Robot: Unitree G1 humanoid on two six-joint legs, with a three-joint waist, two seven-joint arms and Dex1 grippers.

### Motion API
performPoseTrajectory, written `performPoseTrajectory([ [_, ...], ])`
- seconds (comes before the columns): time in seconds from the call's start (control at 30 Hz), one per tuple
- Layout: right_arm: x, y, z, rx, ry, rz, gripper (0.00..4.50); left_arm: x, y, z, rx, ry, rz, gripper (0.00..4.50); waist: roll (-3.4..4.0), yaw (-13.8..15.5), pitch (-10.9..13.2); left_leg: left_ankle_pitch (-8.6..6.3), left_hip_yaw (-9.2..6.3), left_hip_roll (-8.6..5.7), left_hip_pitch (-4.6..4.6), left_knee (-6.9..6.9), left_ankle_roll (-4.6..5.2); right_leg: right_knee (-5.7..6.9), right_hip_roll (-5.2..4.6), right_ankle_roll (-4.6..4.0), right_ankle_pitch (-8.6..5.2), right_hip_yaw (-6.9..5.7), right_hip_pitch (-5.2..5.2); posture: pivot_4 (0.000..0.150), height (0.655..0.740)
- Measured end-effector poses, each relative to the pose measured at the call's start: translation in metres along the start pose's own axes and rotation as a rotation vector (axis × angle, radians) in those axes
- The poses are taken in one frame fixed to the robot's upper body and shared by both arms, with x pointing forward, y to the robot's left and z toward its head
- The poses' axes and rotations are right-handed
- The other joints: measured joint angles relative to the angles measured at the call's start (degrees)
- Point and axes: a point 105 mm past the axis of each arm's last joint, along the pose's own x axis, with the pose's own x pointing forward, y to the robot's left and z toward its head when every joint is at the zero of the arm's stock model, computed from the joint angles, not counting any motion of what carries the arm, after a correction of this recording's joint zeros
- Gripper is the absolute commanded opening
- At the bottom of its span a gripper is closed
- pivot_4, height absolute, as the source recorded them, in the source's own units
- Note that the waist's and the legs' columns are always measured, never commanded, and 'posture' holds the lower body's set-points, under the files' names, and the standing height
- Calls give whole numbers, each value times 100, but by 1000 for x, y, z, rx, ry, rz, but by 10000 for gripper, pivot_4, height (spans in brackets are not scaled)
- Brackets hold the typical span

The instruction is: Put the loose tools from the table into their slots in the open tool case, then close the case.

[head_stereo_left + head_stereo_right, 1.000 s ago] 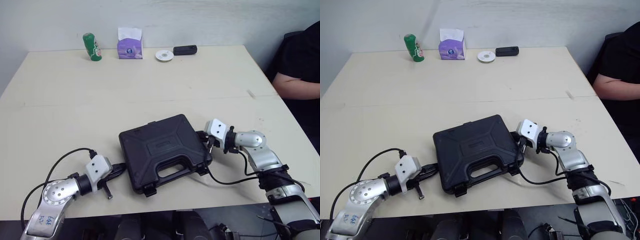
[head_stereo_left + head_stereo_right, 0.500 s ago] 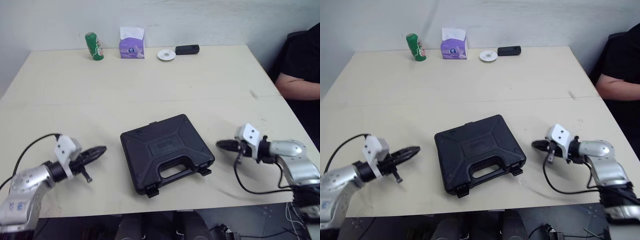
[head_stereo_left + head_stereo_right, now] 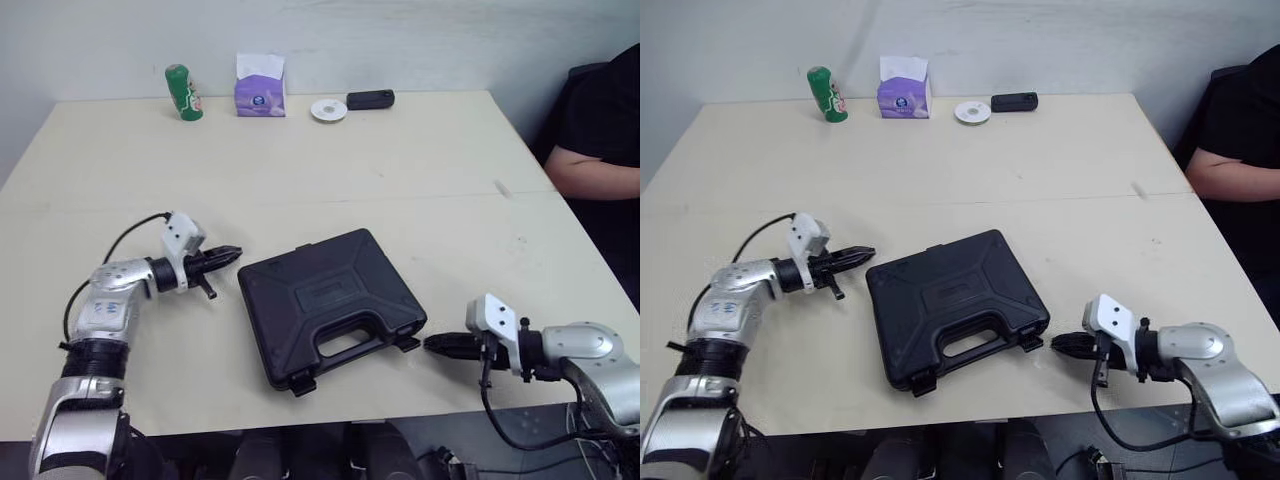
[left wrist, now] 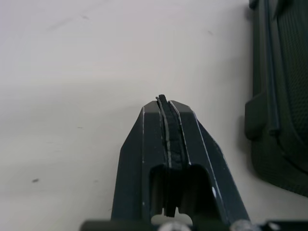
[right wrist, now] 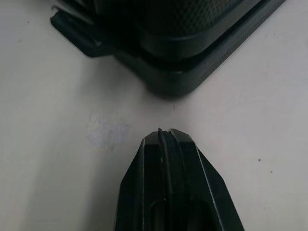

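The tool case (image 3: 330, 305) is seen lying shut on the table (image 3: 400, 160), handle edge turned toward the robot. Its right-hand latch (image 3: 406, 343) is pointed at from just beside by the right gripper (image 3: 432, 344), fingers pressed together, empty. The left gripper (image 3: 228, 254), likewise pinched, is held off the far left corner.

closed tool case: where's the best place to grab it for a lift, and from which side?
Grip the handle, the bar in front of the cut-out on the near edge of the tool case, between the latches. The case lies flat and looks too broad to pinch across its width. Come from the robot's side; the right gripper, shut, is nearest and would need to open.
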Motion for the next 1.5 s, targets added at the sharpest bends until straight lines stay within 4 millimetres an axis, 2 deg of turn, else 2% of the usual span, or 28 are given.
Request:
performPoseTrajectory([
  [0.1, 11, -5, 6, -44, -41, -23, 1052, 6, -5, -4, 13, 14, -50, 161, -4, -59, 1, 2, 1, 1, 1, -1, -3, 3, 0, 0, 0, 4, -2, 1500, 7400],
  [0.2, 14, -8, 8, -45, -53, -25, 1052, 5, -8, -5, 25, 9, -72, 161, -4, -73, 1, 3, 2, 2, 2, -3, -5, 4, 0, 0, 0, 5, -4, 1500, 7400],
  [0.47, 22, -17, 13, -33, -89, -50, 1052, -5, -20, -15, 37, 4, -81, 161, -3, -66, 1, 3, 1, 4, 4, 1, -4, 10, 0, -1, 0, 8, -4, 1500, 7400],
  [0.77, 13, -17, 6, -59, 0, -1, 1052, -17, -38, -21, 28, 5, -77, 161, -3, -1, 1, -2, -6, 1, 4, 1, 2, 1, -10, -1, 0, 5, 4, 1500, 7400],
  [1.03, 15, -9, 9, -19, 25, 33, 1052, -17, -40, -21, 18, 13, -69, 161, -3, 95, 1, -3, -12, 2, 4, -3, 0, -2, -10, -3, -1, 0, 4, 1500, 7400],
  [1.27, 30, -11, 19, 27, -51, 36, 1052, -21, -41, -22, 9, 17, -60, 161, -3, -1, 1, -2, -10, 6, 5, -7, 0, 0, -6, -5, 0, 0, 1, 1500, 7400],
  [1.37, 41, -15, 25, 29, -85, 39, 1052, -22, -46, -22, 14, 18, -67, 161, -2, -64, 1, 0, -10, 6, 4, -9, -2, 1, -6, -6, 0, 1, -1, 1500, 7400],
  [1.5, 46, -21, 29, 14, -94, 33, 1052, -31, -53, -26, 3, 22, -73, 161, -1, -82, 2, 0, -8, 6, 3, -11, -4, 0, -6, -6, 0, 3, -4, 1500, 7400],
])
